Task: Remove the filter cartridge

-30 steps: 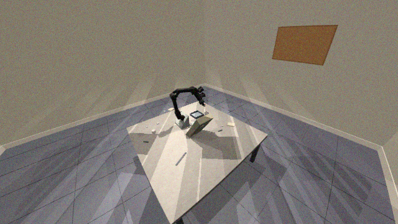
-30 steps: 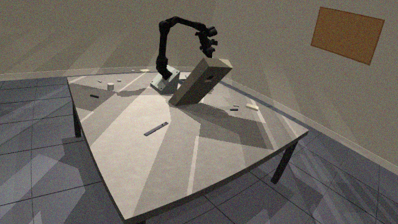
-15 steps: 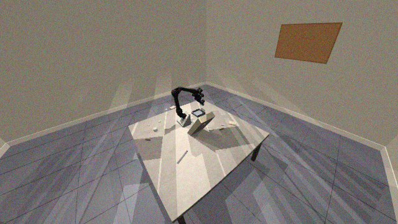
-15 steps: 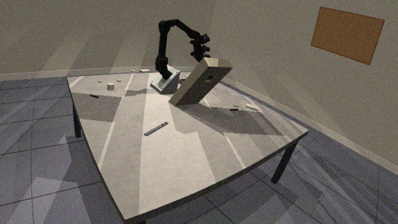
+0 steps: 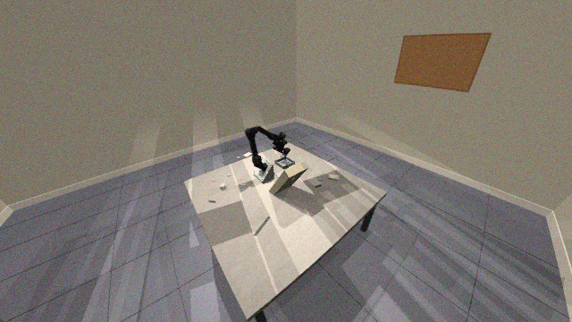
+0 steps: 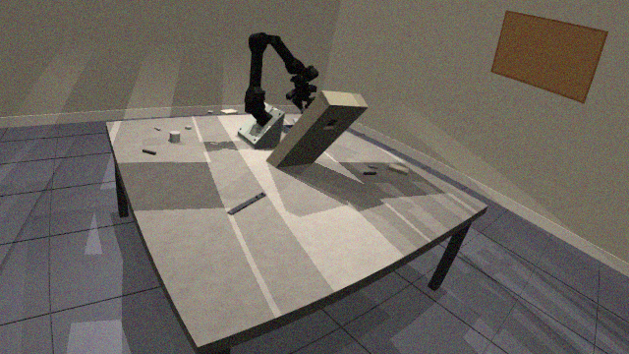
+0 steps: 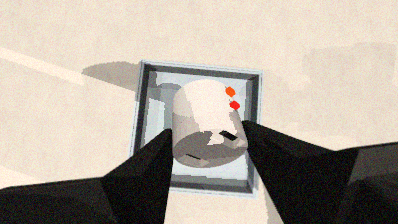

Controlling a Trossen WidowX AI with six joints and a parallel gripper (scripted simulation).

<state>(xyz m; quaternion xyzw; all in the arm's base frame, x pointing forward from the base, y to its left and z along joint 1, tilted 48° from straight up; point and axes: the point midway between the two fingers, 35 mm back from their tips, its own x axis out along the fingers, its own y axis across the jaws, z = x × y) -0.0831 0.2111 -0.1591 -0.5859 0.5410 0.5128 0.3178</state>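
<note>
A white round filter cartridge (image 7: 200, 107) with two narrow slots on its face and two red marks on its side is held between my black fingers. My gripper (image 7: 207, 130) (image 5: 282, 151) (image 6: 301, 99) is shut on it, right above a square tray (image 7: 200, 71) (image 5: 285, 165) with a grey rim and a pale blue floor. The cartridge hangs over the tray's middle; I cannot tell whether it touches the floor. The tan service panel (image 5: 290, 177) (image 6: 314, 130) leans tilted on the table beside the tray, with an empty dark hole (image 6: 330, 124) in its face. In the exterior view the panel hides the tray.
The arm's base (image 6: 262, 129) stands on the table behind the panel. A small grey cylinder (image 6: 174, 136), a dark flat bar (image 6: 247, 203) and small blocks (image 6: 398, 168) lie scattered on the table. An orange board (image 6: 547, 55) hangs on the wall.
</note>
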